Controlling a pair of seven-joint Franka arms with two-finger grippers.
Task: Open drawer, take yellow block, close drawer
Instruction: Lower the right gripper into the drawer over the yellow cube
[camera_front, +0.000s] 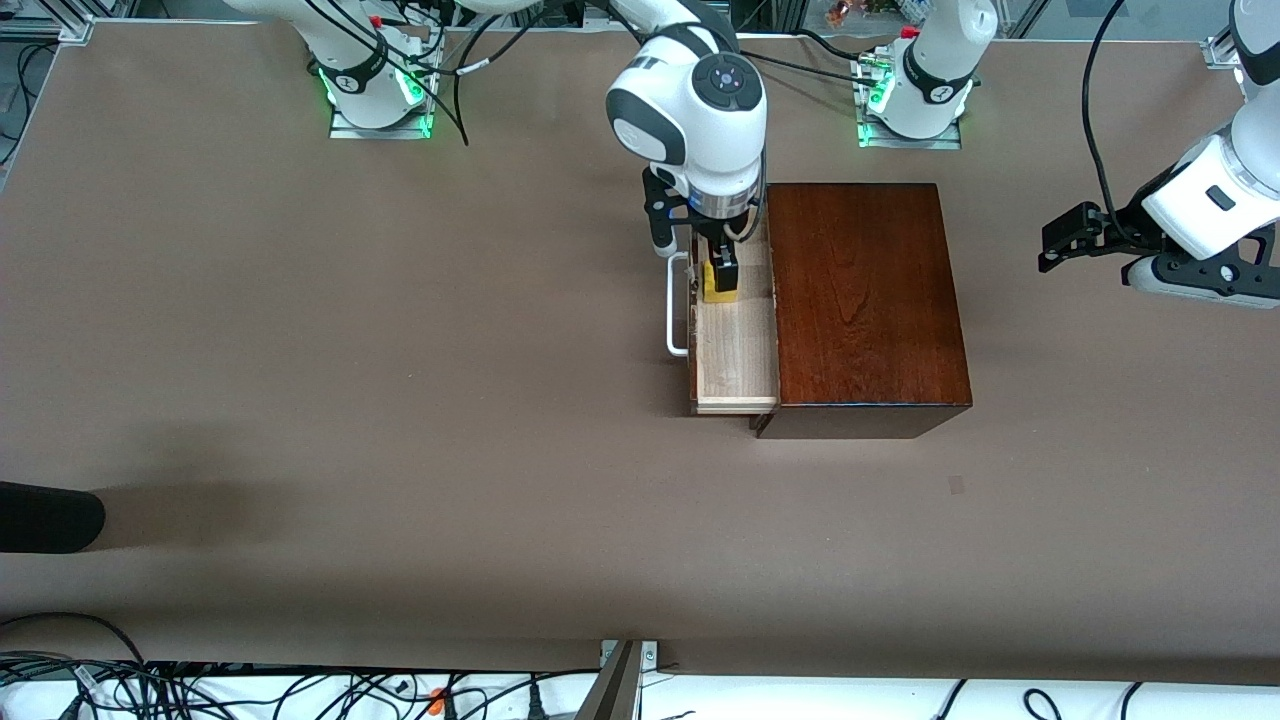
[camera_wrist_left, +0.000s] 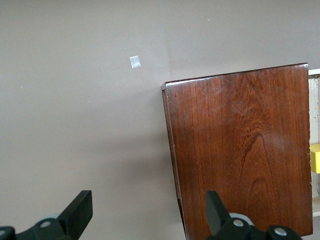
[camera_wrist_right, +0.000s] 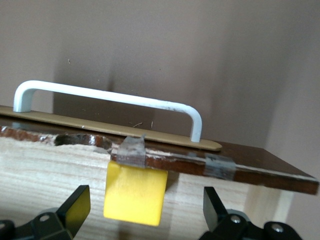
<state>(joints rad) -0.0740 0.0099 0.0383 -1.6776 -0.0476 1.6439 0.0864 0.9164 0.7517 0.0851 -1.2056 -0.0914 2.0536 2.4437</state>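
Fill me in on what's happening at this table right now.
The drawer of the dark wooden box is already pulled open, with the yellow block inside it. The right claw is down in the drawer, fingers open on either side of the block, not yet closed on it. The left claw waits, open, over the table toward the left arm's end, holding nothing. Taking the block and closing the drawer are not yet done.

Drawer (camera_front: 735, 350) pulled out; its pale floor lies bare nearer the front camera. Right gripper (camera_front: 722, 268) fills the end nearest the bases, fingers spread astride yellow block (camera_front: 718, 285). White handle (camera_front: 676, 305) flanks the drawer front.
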